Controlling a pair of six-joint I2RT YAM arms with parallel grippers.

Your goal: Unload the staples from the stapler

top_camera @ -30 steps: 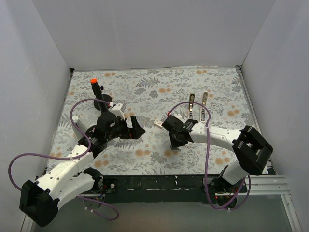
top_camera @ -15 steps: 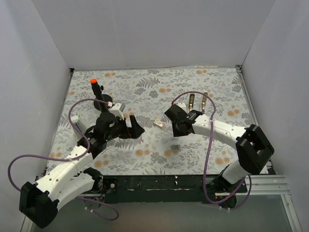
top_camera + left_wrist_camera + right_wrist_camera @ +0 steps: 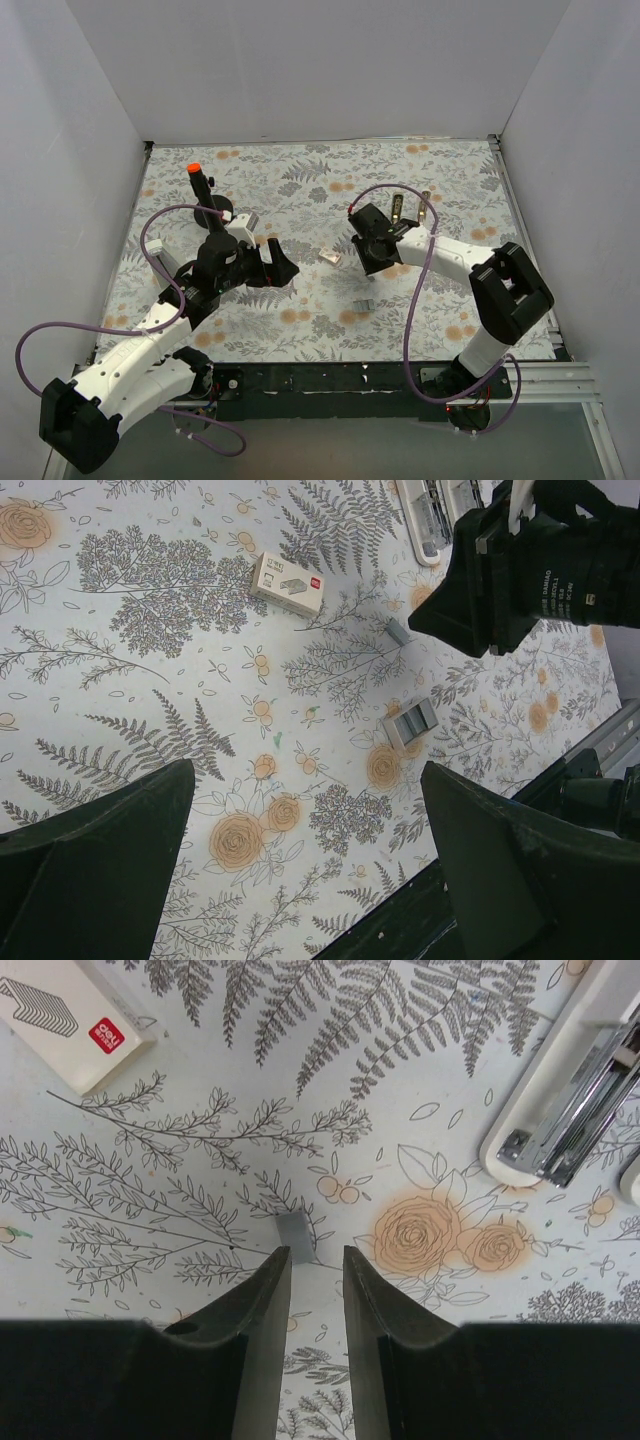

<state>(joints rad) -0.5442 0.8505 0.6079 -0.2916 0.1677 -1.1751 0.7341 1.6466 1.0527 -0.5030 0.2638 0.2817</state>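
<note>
**Strip is down, right arm heading for a shorter staple piece**

1 second ago my right gripper [image 3: 315,1255] sat low over the spot near the front of the table where the staples [image 3: 364,304] lie now. Half a second ago it had lifted clear and the strip lay bare on the cloth. Now it has swung further up and away, so the strip is well apart from it and the stapler [image 3: 560,1110] fills the upper right of my right wrist view.

Its 2 fingers stand almost together with a narrow slit between them, and nothing is in the slit. A shorter staple piece [image 3: 295,1232] lies on the cloth just ahead of the tips, untouched.

My left gripper [image 3: 308,810] hangs spread wide and empty above the cloth. From there I look down on the strip, the small white box [image 3: 287,584] and my other arm.

The stapler lies opened out on the table, its metal rail showing. I read this as 1 load already delivered. I cannot tell whether any staples remain in the rail, but picking up the shorter piece looks like the next job.
</note>
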